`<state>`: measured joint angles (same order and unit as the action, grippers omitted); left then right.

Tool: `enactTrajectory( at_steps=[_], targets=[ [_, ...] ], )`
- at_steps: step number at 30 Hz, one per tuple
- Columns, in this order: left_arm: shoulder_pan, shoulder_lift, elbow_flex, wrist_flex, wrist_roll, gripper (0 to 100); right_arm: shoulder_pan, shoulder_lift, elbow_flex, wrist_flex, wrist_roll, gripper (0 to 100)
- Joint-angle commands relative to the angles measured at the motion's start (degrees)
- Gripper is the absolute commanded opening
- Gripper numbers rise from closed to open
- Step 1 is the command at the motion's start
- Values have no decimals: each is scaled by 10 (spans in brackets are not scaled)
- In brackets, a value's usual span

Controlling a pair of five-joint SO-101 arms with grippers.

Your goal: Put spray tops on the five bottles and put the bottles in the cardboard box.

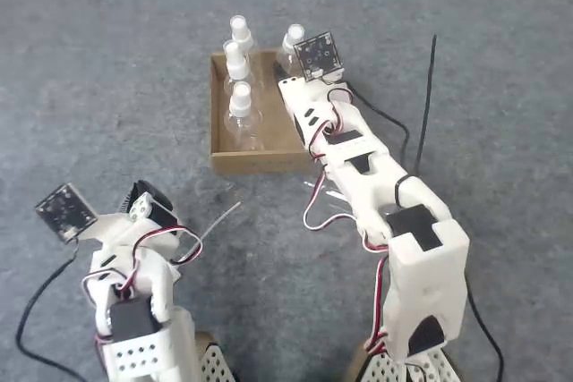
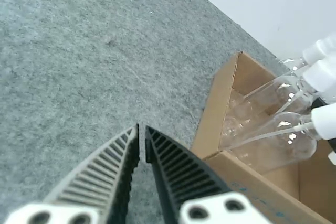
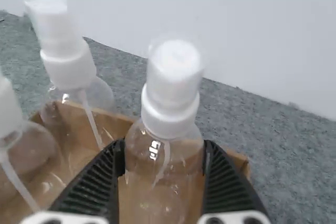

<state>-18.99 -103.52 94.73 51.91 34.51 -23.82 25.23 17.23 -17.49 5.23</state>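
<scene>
The cardboard box (image 1: 216, 114) sits at the far middle of the grey carpet. Three clear bottles with white spray tops (image 1: 241, 100) stand in a row along its left side. My right gripper (image 1: 289, 62) is at the box's far right corner, shut on a fourth capped bottle (image 1: 293, 40). In the right wrist view the black fingers (image 3: 100, 182) press both sides of this bottle (image 3: 165, 129), upright over the box floor. My left gripper (image 2: 140, 128) is shut on nothing, low over the carpet near the front left (image 1: 143, 199), well short of the box (image 2: 215, 108).
A thin clear tube (image 1: 220, 218) lies on the carpet between the two arms, in front of the box. A black cable (image 1: 428, 105) runs along the right side. A white wall (image 3: 236, 24) stands just behind the box.
</scene>
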Motion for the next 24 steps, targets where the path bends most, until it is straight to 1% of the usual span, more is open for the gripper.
enactTrajectory(
  at_steps=[1, 5, 8, 17, 19, 22, 24],
  targets=[
    [-2, -8, -6, -18, -4, 15, 7, -13, -37, -7, -4, 23],
    [-2, -8, -6, -18, -4, 15, 6, -14, -37, 14, -4, 118],
    [-2, -8, -6, -18, -4, 15, 6, -14, -37, 16, -4, 169],
    [-2, -8, -1, -19, -4, 15, 5, -12, -36, 17, -3, 177],
    [-2, -8, 0, -19, -4, 15, 5, -15, -36, 33, -3, 185],
    [-2, -8, 0, -20, -4, 15, -1, -17, -39, 65, -6, 251],
    [-2, -8, 0, -20, -4, 15, -6, -17, -38, 71, -6, 273]
  ],
)
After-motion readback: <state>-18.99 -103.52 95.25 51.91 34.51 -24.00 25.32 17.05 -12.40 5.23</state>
